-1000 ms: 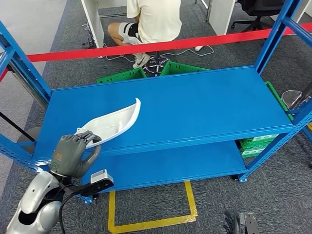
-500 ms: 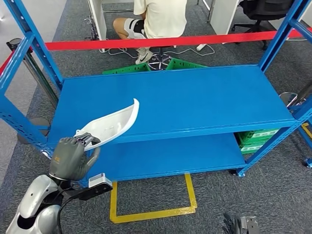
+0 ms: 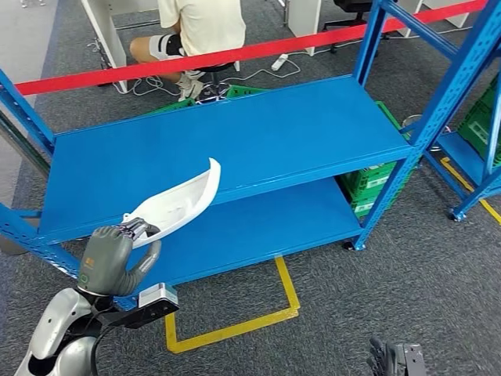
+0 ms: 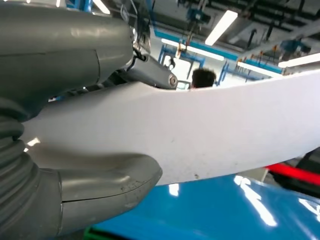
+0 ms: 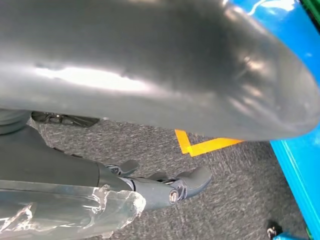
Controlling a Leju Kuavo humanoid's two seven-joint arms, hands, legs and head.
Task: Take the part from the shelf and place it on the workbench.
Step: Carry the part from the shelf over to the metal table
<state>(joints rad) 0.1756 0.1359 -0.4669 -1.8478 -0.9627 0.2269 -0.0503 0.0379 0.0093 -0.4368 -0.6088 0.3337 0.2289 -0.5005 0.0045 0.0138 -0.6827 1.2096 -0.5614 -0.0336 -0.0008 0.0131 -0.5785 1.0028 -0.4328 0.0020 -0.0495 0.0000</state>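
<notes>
The part is a long white curved shell. My left hand grips its near end at the lower left of the head view, and its far tip points up over the front edge of the blue shelf. Seen from the left wrist, the white part runs across the frame between the thumb and fingers, with blue shelf board below it. My right hand hangs low at the bottom edge, over the carpet. From the right wrist its dark fingers lie stretched out and hold nothing.
A person sits behind red barrier tape beyond the shelf. Green crates stand under the shelf's right end. A second blue rack stands at the right. Yellow tape marks the grey carpet in front.
The whole picture has shifted left, so the camera has turned right and the second rack has come into view. My left hand still holds the white part the same way.
</notes>
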